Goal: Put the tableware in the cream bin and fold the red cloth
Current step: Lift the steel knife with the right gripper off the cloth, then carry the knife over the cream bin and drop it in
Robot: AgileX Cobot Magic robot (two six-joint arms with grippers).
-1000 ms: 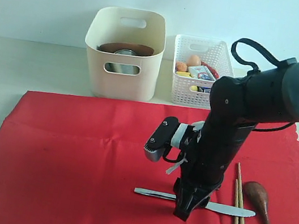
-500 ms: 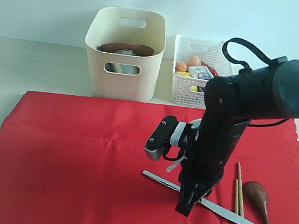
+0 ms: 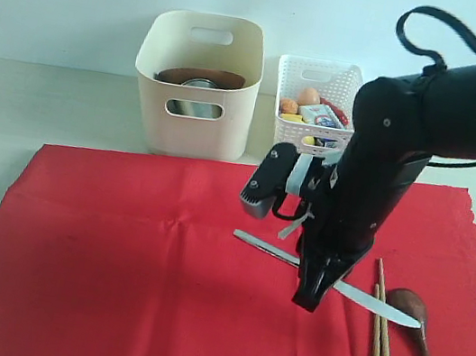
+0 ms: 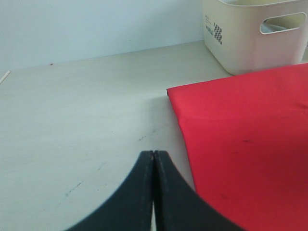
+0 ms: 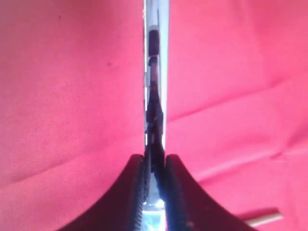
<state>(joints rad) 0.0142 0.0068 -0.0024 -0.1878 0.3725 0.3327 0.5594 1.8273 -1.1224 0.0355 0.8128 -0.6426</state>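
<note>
Red cloth (image 3: 113,267): we see it spread flat over the table (image 3: 4,102), scalloped along its right edge, with a crease running across it.
Left gripper (image 4: 153,159): we find it only in the left wrist view, its fingers pressed tip to tip with nothing between them, over bare table just beside a corner of the cloth.
Cream bin (image 3: 189,133): it stands upright behind the cloth's far edge, left of centre; we make out the brown plate (image 3: 200,76) and the steel cup (image 3: 200,86) inside it.
White lattice basket (image 3: 304,139): just right of the bin, holding an egg (image 3: 308,96) and other food packs.
Right gripper (image 3: 309,300): pointing down over the cloth right of centre, its fingers (image 5: 137,192) drawn in tight on the metal knife (image 3: 263,246), gripped near its middle.
Knife: it slants down to the right, handle end to the left, blade end crossing the chopsticks; we cannot tell whether it is clear of the cloth.
Wooden chopsticks (image 3: 384,349): lying on the cloth, side by side, right of the gripper.
Dark wooden spoon (image 3: 407,304): on the cloth, just right of the chopsticks.
</note>
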